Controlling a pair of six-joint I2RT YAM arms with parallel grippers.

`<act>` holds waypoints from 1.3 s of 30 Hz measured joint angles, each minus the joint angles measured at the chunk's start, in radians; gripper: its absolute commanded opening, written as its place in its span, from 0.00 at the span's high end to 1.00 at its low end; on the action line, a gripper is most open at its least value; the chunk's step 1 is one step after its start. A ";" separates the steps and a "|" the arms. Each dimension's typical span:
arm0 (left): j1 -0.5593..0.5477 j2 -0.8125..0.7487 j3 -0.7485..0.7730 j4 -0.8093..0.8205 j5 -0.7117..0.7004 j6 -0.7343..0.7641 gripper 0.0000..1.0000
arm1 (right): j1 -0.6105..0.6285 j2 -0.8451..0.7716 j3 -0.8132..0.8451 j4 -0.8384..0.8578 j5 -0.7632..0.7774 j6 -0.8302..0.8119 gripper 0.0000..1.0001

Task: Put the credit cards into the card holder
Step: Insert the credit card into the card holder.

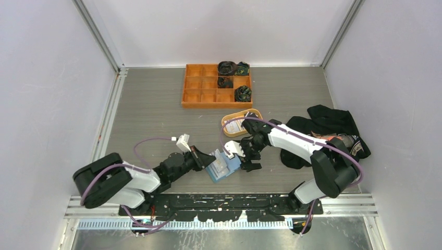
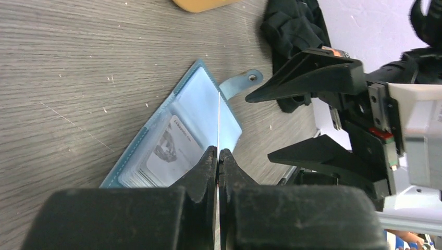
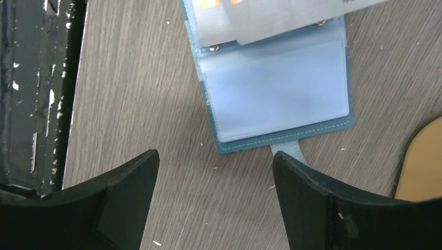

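Note:
The blue card holder point(image 1: 227, 167) lies open on the table between the two grippers, with its clear slots up and its snap tab point(image 2: 245, 82) pointing toward my right gripper. A printed card point(image 2: 172, 151) sits in one slot. My left gripper point(image 1: 210, 159) is shut on a thin pale credit card point(image 2: 219, 120), seen edge-on over the holder point(image 2: 193, 99). In the right wrist view this grey card point(image 3: 276, 21) lies across the holder's far half point(image 3: 276, 94). My right gripper point(image 1: 245, 157) is open and empty just beside the holder's tab edge; its tips point(image 3: 216, 156) straddle bare table.
A tan oval dish point(image 1: 235, 125) sits just behind the holder. An orange compartment tray point(image 1: 200, 88) with dark rolled items stands at the back. Black cloth point(image 1: 333, 122) is heaped at the right. The black base plate point(image 1: 219, 200) runs along the near edge.

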 measured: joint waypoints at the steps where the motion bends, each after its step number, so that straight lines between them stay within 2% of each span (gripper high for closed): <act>1: 0.000 0.032 0.006 0.017 0.000 -0.008 1.00 | 0.003 0.001 0.000 0.008 0.005 0.006 0.17; 11: 0.000 0.344 0.020 0.310 -0.014 -0.121 1.00 | 0.040 0.045 -0.007 0.078 0.085 0.077 0.22; 16: -0.010 0.354 0.019 0.356 -0.035 -0.162 1.00 | 0.040 0.054 -0.010 0.085 0.117 0.084 0.26; 21: -0.021 0.274 -0.007 0.346 -0.061 -0.185 1.00 | 0.040 0.079 -0.010 0.087 0.141 0.084 0.29; 26: -0.036 0.173 -0.006 0.243 -0.081 -0.214 1.00 | 0.040 0.085 -0.010 0.087 0.151 0.085 0.33; 34: -0.081 -0.069 0.077 -0.223 -0.138 -0.240 1.00 | 0.048 0.094 -0.009 0.086 0.154 0.085 0.39; 39: -0.096 -0.148 0.088 -0.364 -0.171 -0.240 1.00 | 0.067 0.096 -0.008 0.085 0.156 0.086 0.43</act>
